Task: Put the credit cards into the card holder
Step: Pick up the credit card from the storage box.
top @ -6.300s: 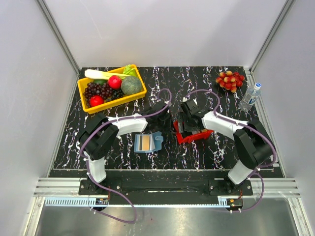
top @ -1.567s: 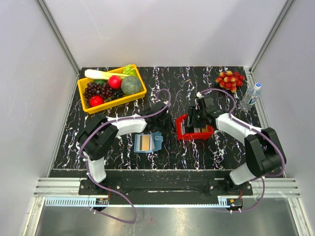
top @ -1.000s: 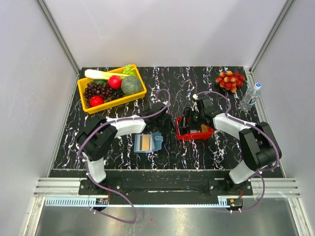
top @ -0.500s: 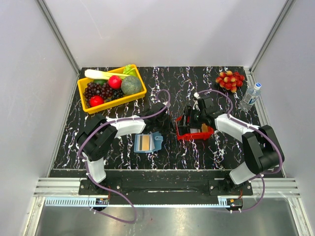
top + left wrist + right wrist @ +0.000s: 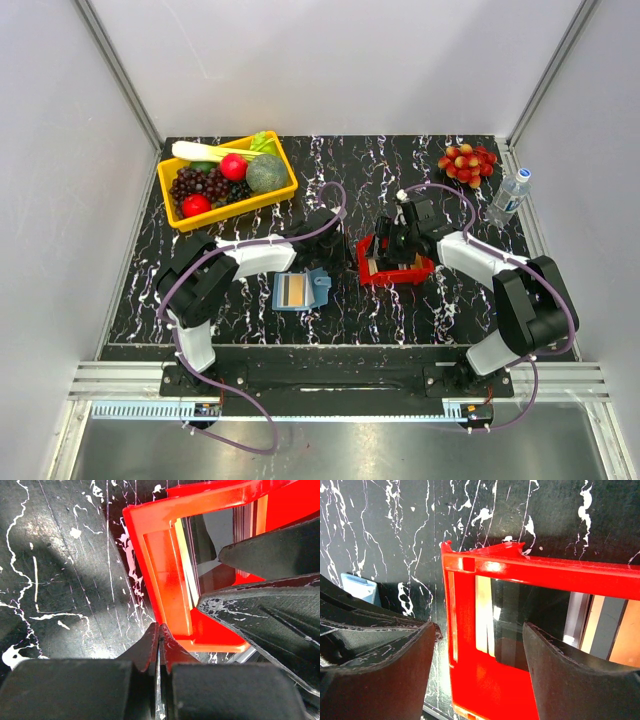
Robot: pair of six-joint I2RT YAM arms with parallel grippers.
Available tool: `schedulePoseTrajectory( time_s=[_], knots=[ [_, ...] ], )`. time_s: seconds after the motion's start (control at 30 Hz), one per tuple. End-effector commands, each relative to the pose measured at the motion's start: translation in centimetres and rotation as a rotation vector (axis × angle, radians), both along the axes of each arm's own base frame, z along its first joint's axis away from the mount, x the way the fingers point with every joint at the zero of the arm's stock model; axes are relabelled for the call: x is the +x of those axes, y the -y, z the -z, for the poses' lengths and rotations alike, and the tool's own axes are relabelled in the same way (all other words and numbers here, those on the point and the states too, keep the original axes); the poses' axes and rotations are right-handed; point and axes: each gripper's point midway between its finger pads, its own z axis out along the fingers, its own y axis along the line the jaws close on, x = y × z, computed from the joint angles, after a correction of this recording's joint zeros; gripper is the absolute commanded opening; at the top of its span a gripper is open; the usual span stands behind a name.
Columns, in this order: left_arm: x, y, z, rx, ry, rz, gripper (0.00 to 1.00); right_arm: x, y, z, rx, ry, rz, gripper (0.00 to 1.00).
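Observation:
The credit cards stand in a small red tray (image 5: 397, 272); in the right wrist view I see a cream card (image 5: 484, 614), a dark grey card (image 5: 530, 625) and orange-brown cards (image 5: 621, 630) in it. The steel-blue card holder (image 5: 301, 290) lies open on the table with a tan card (image 5: 293, 289) in it; its corner also shows in the right wrist view (image 5: 360, 587). My right gripper (image 5: 480, 650) is open and straddles the tray's end wall (image 5: 455, 625), one finger outside, one over the dark card. My left gripper (image 5: 159, 632) is shut and empty, its tips against the tray's outer wall (image 5: 165, 565).
A yellow bin (image 5: 172, 205) of toy fruit and vegetables stands at the back left. A bunch of red grapes (image 5: 467, 162) and a water bottle (image 5: 509, 197) are at the back right. The two grippers are close together at the tray.
The right gripper has stayed over the tray and turned; the tray has turned and slid a little. The left arm and the card holder have stayed put.

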Motion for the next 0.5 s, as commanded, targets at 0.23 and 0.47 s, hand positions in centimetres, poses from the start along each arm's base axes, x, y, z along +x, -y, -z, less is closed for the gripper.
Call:
schedulePoseTrajectory(
  time_s=[0.23,0.47],
  knots=[
    [0.4,1.0,-3.1,-0.081,0.059,0.015,0.00,2.2,3.7,-1.6,-0.178,0.079,0.144,0.79],
    [0.6,1.3,-3.2,-0.084,0.059,0.019,0.00,2.7,4.3,-0.8,-0.248,0.074,0.114,0.82]
  ],
)
